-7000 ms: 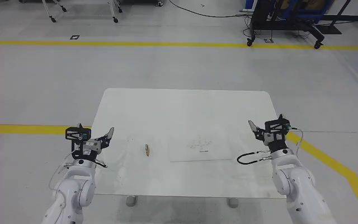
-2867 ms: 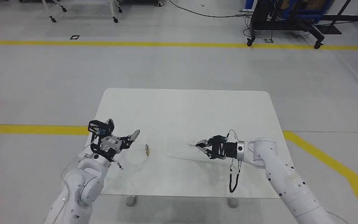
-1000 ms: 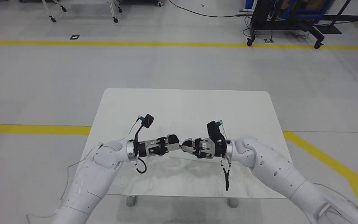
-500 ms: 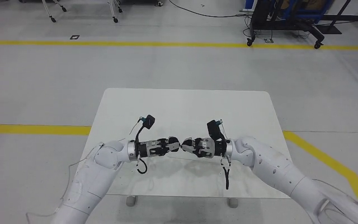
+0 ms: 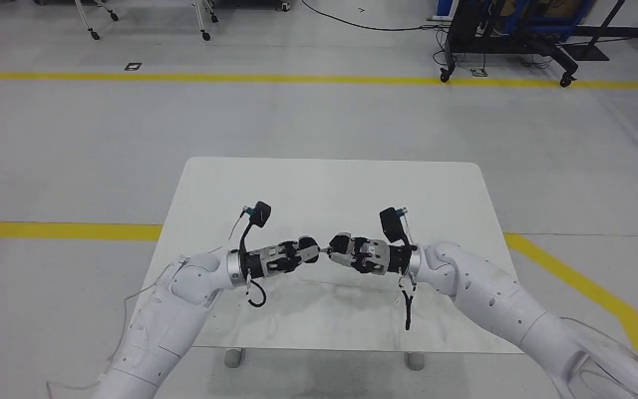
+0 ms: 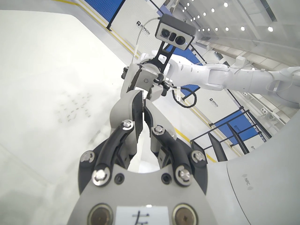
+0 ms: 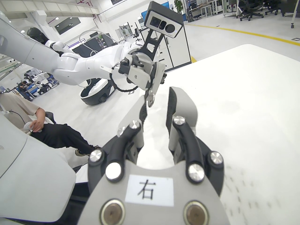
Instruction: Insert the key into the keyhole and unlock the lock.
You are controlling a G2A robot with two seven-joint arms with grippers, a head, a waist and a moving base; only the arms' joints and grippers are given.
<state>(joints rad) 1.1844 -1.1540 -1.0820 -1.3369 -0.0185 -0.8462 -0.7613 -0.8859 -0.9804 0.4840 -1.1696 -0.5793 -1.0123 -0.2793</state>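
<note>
The left fingers [image 6: 137, 111] are pinched shut on a small silvery metal key [image 7: 150, 100]. The key hangs just beyond the tips of the right fingers [image 7: 175, 105], which stand apart and grip nothing. Both sets of fingers meet above the white surface [image 7: 246, 90]. By my judgement the key is lifted and presented, while insertion and turning are not yet done.

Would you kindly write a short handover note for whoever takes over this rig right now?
Left pincer: shut on a small silvery metal piece over the middle of the table; key or lock, cannot tell.
Right pincer: open, tips close by that piece, facing the left one.
Done: one part picked up.
Left: key into keyhole and the turn, neither seen finished.
</note>
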